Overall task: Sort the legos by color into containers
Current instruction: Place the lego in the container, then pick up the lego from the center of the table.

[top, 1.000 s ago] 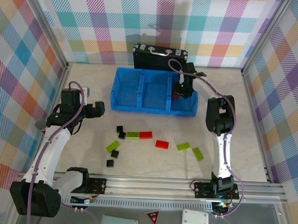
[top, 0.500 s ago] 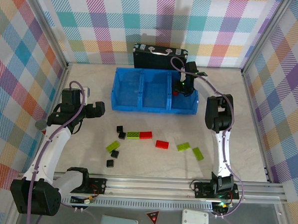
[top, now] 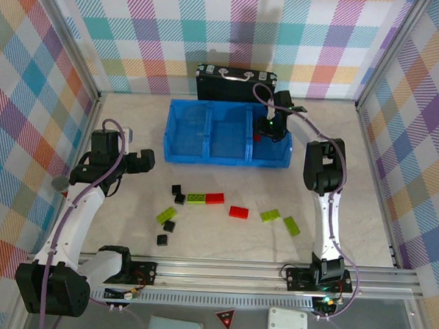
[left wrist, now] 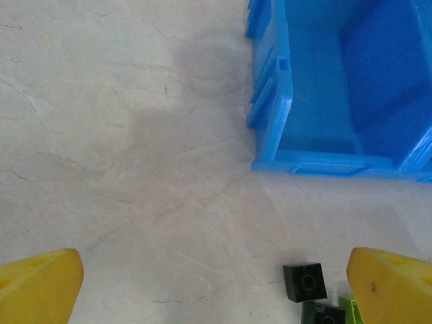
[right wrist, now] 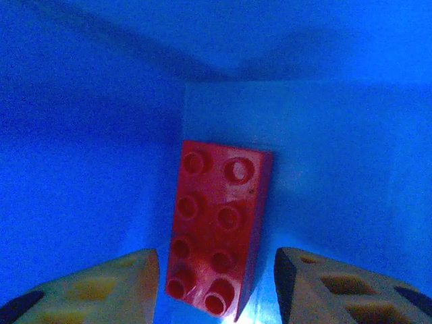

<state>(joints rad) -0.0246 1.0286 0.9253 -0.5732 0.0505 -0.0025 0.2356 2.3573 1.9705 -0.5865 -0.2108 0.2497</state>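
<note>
A red lego [right wrist: 219, 226] lies on the floor of the right compartment of the blue tray [top: 205, 161]. My right gripper [right wrist: 216, 280] hangs just over it inside that compartment, open, with a gap between each finger and the brick. My left gripper [top: 147, 159] is open and holds nothing, hovering left of the tray. On the table in front of the tray lie loose legos: two red [top: 215, 198] [top: 238, 212], several lime-green such as [top: 270, 215], and several black such as [top: 176, 189]. Two black ones [left wrist: 304, 281] [left wrist: 322, 314] sit by my left gripper's right finger [left wrist: 395, 287].
A black case with metal handles [top: 235, 83] stands right behind the tray. Checkered walls close in the table at the back and both sides. A metal rail [top: 221, 269] runs along the near edge.
My right gripper's jaws have parted and let go of the red lego inside the right compartment. The left arm has not moved.
</note>
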